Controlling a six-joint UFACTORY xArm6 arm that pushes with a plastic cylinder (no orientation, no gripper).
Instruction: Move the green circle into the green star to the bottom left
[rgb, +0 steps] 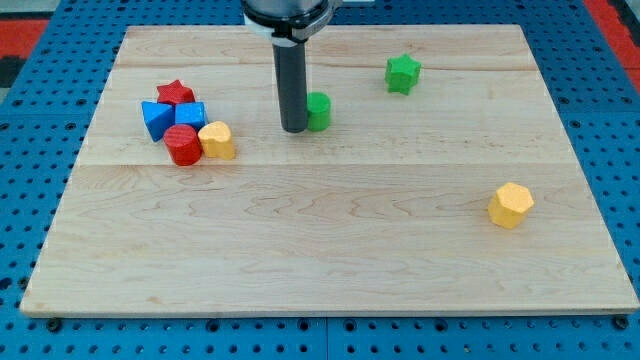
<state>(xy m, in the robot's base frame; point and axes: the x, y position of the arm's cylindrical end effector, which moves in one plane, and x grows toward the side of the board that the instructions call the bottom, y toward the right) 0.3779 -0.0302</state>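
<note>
The green circle (319, 110) sits on the wooden board (330, 250) in the upper middle. My tip (294, 128) rests on the board right against the circle's left side, partly hiding it. The green star (402, 73) lies up and to the view's right of the circle, a block's width or two away, near the board's top.
A cluster at the view's left holds a red star (175, 94), a blue block (157, 119), a second blue block (191, 114), a red circle (183, 145) and a yellow block (217, 140). A yellow hexagon (511, 204) lies at the right.
</note>
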